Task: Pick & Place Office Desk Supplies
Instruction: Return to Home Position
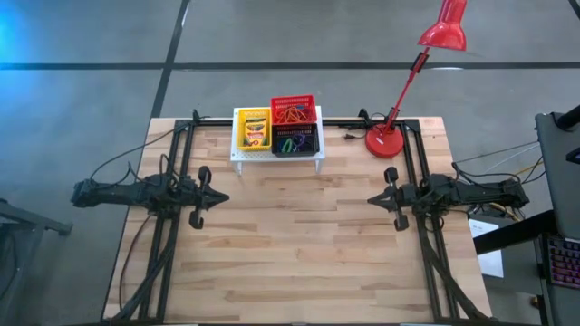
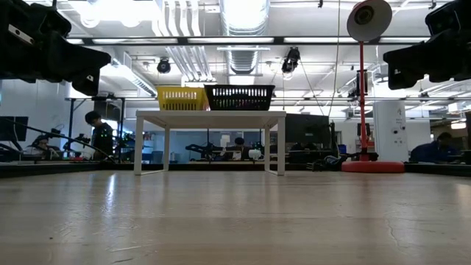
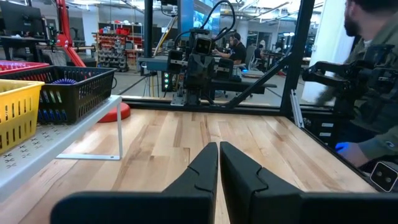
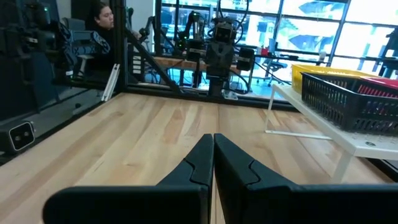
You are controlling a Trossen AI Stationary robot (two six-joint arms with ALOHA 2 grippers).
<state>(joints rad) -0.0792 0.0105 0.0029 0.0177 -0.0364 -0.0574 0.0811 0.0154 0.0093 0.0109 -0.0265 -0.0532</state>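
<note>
Surface (image 1: 299,244) carries a white stand (image 1: 276,159) at 12 o'clock in the high view. The main risk, as I judge it, is an arm swinging wide, clipping the stand and spilling the loaded black basket (image 1: 316,141), red basket (image 1: 294,99) and yellow basket (image 1: 240,129). Left gripper (image 1: 220,194) at 9 o'clock and right gripper (image 1: 374,199) at 3 o'clock each have their fingers pressed together on nothing. Both are well apart from the baskets, which lie toward 1 and 11 o'clock from them.

Overhead, ceiling strip lights (image 2: 243,13) glare; the worktop (image 1: 299,244) is evenly bright, shadows faint; a blue glow spills on the floor (image 1: 14,36).
</note>
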